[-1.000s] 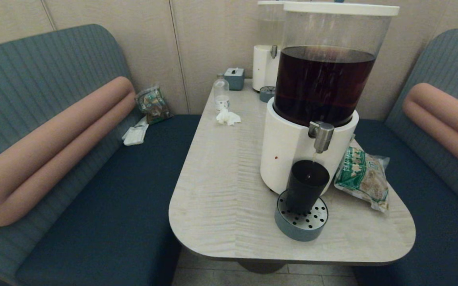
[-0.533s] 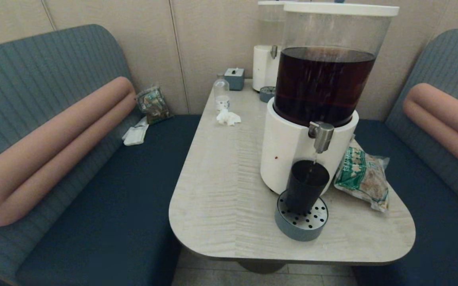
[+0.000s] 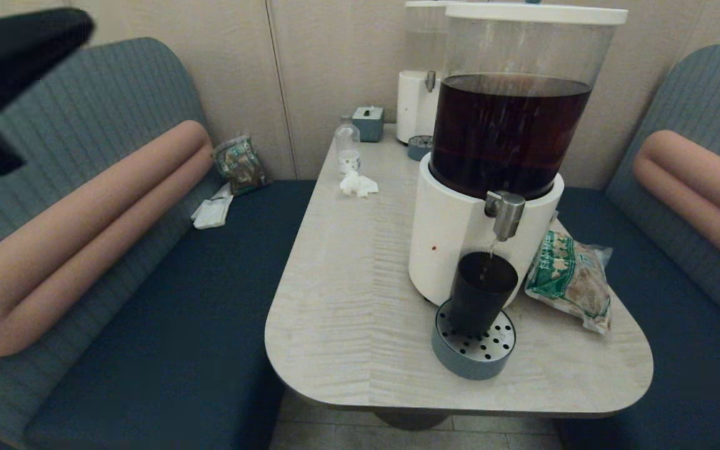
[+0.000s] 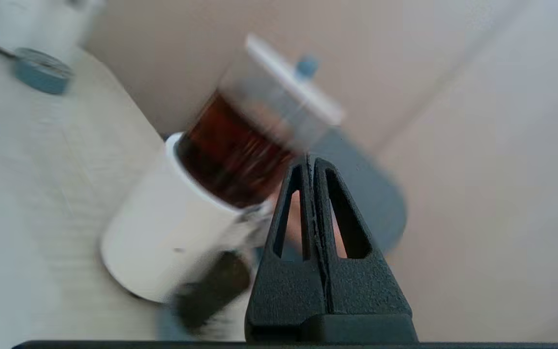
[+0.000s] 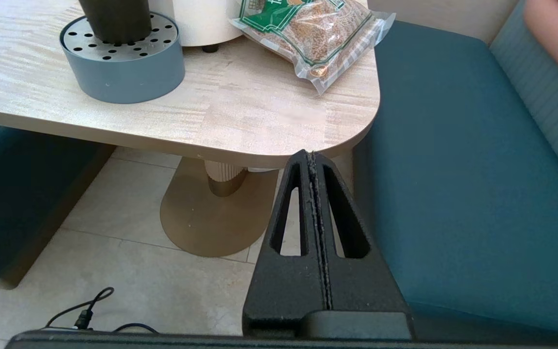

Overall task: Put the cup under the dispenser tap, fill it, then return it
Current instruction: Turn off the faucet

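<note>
The smoky-black cup (image 3: 482,290) stands upright on the round grey drip tray (image 3: 474,359), directly under the brushed-silver dispenser tap (image 3: 505,214). A thin stream runs from the tap into the cup. Nothing holds the cup. My left arm (image 3: 16,56) hangs high at the far left, well away from the table. Its gripper (image 4: 309,159) is shut and empty, with the blurred dispenser (image 4: 162,228) and cup (image 4: 213,288) ahead of it. My right gripper (image 5: 310,155) is shut and empty, low beneath the table's near right corner. The cup's base (image 5: 114,19) shows above it.
A green snack bag (image 3: 569,281) lies right of the big dispenser's white base (image 3: 454,237). At the table's far end stand a small clear bottle (image 3: 347,147), a crumpled tissue (image 3: 358,184), a grey box (image 3: 369,122) and a second dispenser (image 3: 416,106). Blue benches flank the table.
My left arm has swung into the head view at the upper left, where it was absent before. The cup, tap and stream look the same.
</note>
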Robot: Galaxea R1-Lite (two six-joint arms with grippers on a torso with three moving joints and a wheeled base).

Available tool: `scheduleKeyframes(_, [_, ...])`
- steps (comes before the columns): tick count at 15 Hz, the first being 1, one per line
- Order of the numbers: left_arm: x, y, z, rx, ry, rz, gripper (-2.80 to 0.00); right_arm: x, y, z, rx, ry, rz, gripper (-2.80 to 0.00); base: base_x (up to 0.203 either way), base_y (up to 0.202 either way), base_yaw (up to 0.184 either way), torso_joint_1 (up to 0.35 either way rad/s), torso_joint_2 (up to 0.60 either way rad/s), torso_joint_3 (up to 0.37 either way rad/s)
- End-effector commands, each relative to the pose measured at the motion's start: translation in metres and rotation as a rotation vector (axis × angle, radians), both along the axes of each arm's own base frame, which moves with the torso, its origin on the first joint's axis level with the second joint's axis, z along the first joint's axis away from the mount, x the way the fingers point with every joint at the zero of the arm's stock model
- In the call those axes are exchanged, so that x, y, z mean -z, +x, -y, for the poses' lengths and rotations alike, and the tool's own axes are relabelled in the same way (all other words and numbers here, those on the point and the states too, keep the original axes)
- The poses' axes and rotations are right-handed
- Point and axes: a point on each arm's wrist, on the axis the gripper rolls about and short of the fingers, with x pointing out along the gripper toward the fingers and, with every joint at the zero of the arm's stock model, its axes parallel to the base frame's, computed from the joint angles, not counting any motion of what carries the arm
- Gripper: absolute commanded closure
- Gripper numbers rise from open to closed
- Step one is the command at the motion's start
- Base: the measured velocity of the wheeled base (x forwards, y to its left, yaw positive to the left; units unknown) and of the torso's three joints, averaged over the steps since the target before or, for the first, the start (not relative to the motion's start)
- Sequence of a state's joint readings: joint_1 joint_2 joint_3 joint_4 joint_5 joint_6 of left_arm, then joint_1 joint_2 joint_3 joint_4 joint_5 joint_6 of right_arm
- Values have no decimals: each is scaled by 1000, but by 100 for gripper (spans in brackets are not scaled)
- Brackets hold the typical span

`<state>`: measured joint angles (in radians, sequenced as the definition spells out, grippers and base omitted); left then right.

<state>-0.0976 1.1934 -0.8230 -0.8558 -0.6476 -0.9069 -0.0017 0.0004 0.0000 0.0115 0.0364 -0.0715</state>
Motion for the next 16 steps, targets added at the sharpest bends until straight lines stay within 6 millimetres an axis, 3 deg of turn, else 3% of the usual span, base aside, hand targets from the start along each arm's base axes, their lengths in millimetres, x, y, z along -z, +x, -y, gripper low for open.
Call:
scheduleKeyframes(1, [62, 105, 18, 7, 226, 61, 0, 0, 0, 0, -1, 1, -2, 0, 0, 0, 0, 0, 0, 0])
scheduleKeyframes(2, [78, 124, 25, 4, 332, 149, 0, 0, 0, 0, -1, 1, -2, 0, 0, 0, 0, 0, 0, 0])
scheduleKeyframes(4, [90, 152, 39, -15, 494, 360, 0, 0, 0, 0, -1, 1, -2, 0, 0, 0, 0, 0, 0, 0])
scheduleKeyframes(7, [72, 172, 59, -47, 628, 589, 0, 0, 0, 0, -1, 1, -2, 0, 0, 0, 0, 0, 0, 0])
scheduleKeyframes(13, [67, 174, 136, 31, 643, 690, 0, 0, 0, 0, -1, 1, -2, 0, 0, 0, 0, 0, 0, 0])
scheduleKeyframes(16, [78, 173, 161, 88, 635, 672, 0, 0, 0, 0, -1, 1, -2, 0, 0, 0, 0, 0, 0, 0])
